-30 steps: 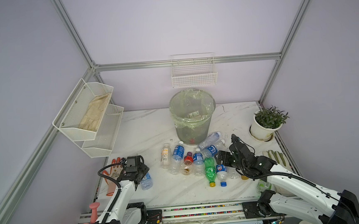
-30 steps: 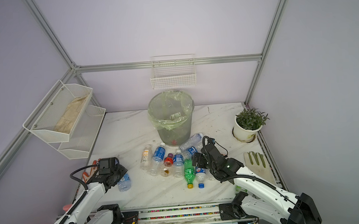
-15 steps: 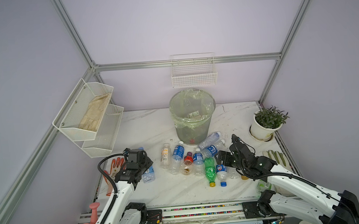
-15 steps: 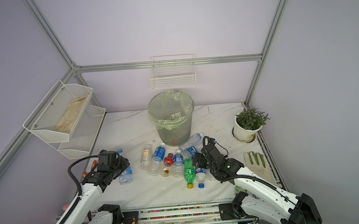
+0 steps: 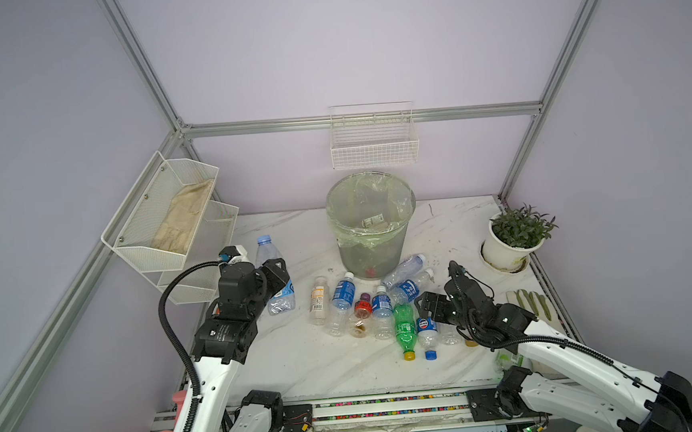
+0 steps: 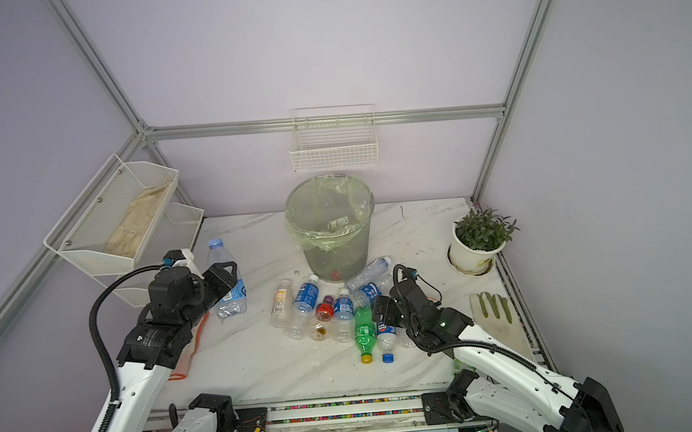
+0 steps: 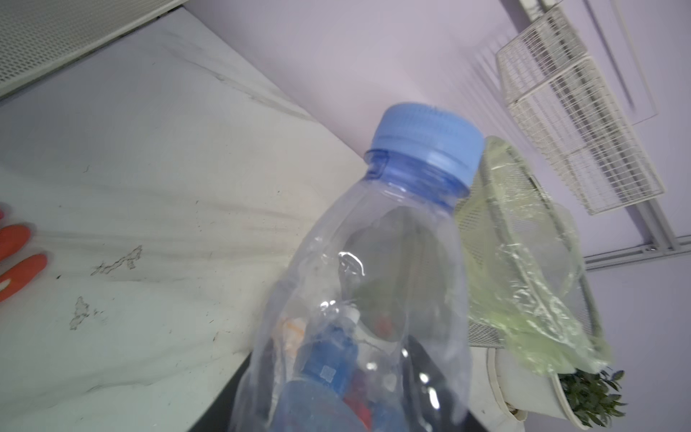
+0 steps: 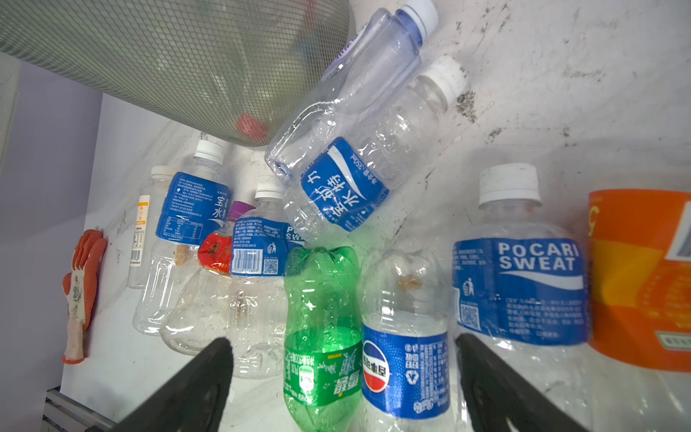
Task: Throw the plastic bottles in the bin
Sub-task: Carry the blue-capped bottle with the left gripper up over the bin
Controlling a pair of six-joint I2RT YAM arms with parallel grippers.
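Currently, the carry step is being worked. A clear blue-capped bottle (image 5: 265, 254) is being held by the left gripper (image 5: 277, 272), its jaws partly closed around the bottle's middle. The bottle is being kept cap-up and slightly tilted, apparently clear of the surface (image 5: 305, 366), left of the bin (image 5: 364, 257) and well apart from it. The next move is judged to call for a swing toward the bin. The bottle would need raising above the tall rim before release, since a low approach could knock the bag-lined wall.

Meanwhile, the right gripper (image 8: 341, 341) is being held wide open and empty. In the right wrist view it is hovering just above a green bottle (image 8: 321, 318) and a blue-labelled bottle (image 8: 405, 355) lying side by side. The remaining bottles (image 5: 367, 307) are lying clustered just in front of the bin.

Several things are being hidden. In the left wrist view the frame is being filled by the held bottle, so the contact itself cannot be checked there. An orange-labelled bottle (image 8: 643, 280) is being cut off at the frame edge, and bottles beneath the right arm are being covered in both top views. The bin's contents are being blurred by mesh and liner, so no count is being attempted.
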